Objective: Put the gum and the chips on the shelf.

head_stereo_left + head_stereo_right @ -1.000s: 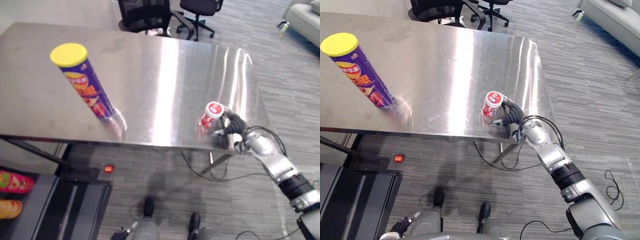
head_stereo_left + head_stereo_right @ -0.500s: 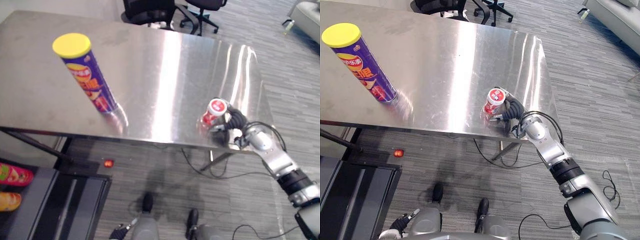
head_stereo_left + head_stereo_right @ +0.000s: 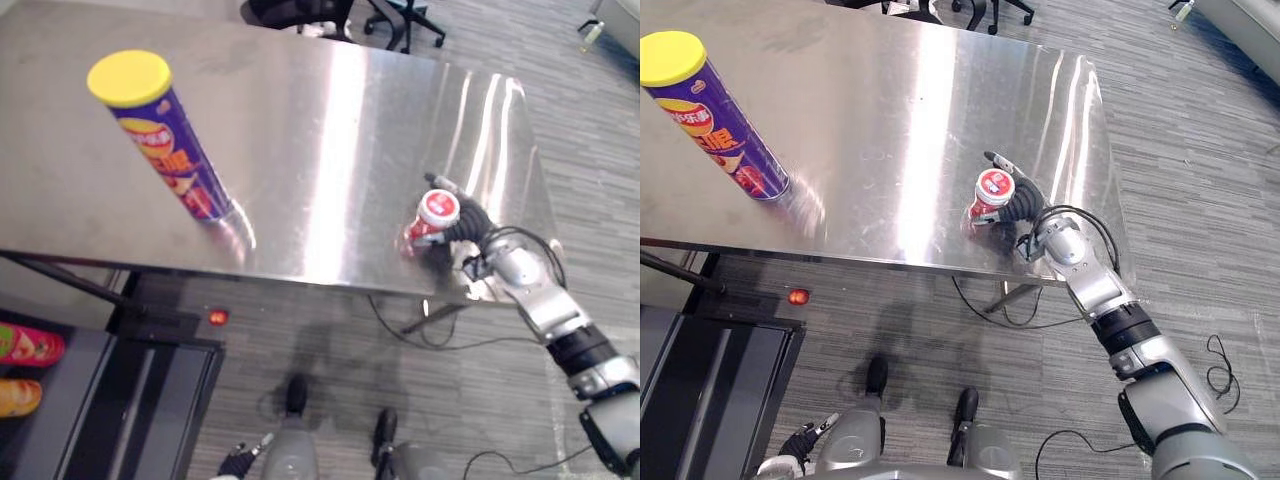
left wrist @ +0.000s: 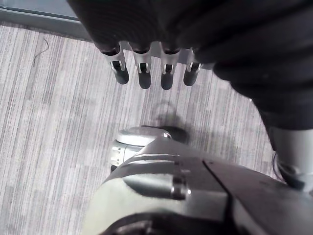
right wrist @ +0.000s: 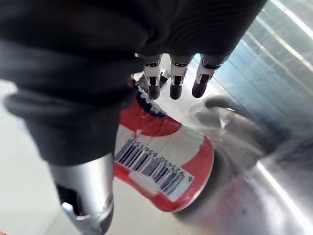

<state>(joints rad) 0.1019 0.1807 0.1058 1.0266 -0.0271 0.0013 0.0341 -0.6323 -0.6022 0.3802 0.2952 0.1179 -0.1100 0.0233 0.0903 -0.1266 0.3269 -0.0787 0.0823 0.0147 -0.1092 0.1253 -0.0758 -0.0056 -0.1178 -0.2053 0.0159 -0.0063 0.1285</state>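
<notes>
Right hand (image 3: 1026,207) has pushed in round the gum bottle (image 3: 989,194) since a second ago. The bottle now tips between thumb and straight, unclosed fingers, base on the bench (image 3: 890,120) near its front edge. Grasp looks about to close. The chips can (image 3: 716,120) stands well apart, and the left hand (image 4: 143,71) hangs relaxed.

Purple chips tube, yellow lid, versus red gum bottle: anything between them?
Nothing: bare steel tabletop separates purple chips tube and red gum bottle, in the left eye view.
</notes>
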